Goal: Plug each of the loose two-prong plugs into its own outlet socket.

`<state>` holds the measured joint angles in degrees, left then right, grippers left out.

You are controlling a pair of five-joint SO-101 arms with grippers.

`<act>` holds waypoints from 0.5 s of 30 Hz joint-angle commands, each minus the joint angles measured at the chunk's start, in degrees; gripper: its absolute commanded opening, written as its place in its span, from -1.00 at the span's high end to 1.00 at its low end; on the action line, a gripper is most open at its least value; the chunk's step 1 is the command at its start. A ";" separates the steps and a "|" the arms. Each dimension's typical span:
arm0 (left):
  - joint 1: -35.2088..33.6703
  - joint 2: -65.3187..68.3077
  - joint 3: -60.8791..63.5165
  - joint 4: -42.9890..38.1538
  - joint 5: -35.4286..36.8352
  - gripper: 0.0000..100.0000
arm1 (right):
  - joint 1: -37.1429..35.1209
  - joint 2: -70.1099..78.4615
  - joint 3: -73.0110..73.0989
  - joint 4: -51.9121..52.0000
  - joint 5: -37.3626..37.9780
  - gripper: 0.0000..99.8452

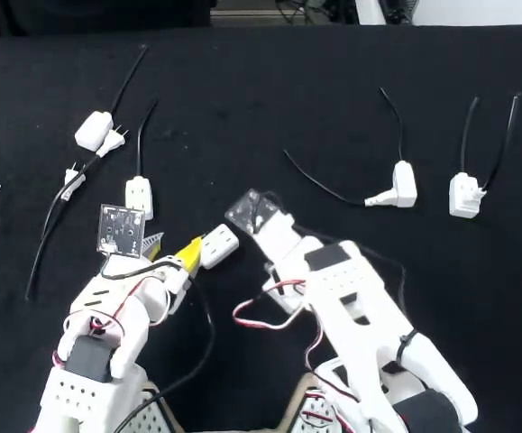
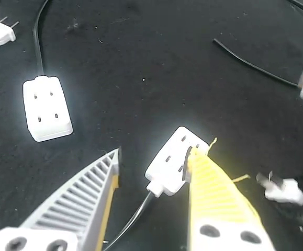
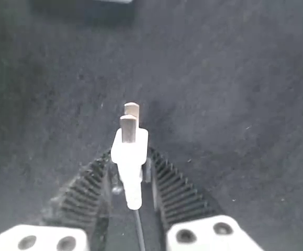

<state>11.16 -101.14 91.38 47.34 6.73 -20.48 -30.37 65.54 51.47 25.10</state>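
Wide bare table (image 1: 261, 99) across the far middle. Crowded on the left: socket (image 1: 139, 196) with cord (image 1: 143, 135) running away from the arms, loose plug (image 1: 71, 185) just beside, close pair (image 1: 98, 135) farther back. Well apart on the right, angled plug (image 1: 403, 187) and white block (image 1: 464, 196), black cords (image 1: 466, 135) trailing toward the far edge, thin cord (image 1: 319, 185) lying across the way there. Between the spread fingers of the left gripper (image 2: 154, 151), partly blocked by a second socket (image 2: 180, 146) touching the yellow finger (image 2: 214, 193). Only a narrow bare strip from that socket to the right arm (image 1: 351, 298). Bare table ahead of the held plug (image 3: 130, 149).
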 commanded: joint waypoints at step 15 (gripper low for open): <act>0.31 -0.35 -0.92 0.18 -0.18 0.57 | 0.70 0.13 -0.57 -2.37 -1.76 0.84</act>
<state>11.43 -101.14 91.38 47.34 6.73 -20.57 -30.37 64.31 50.95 23.43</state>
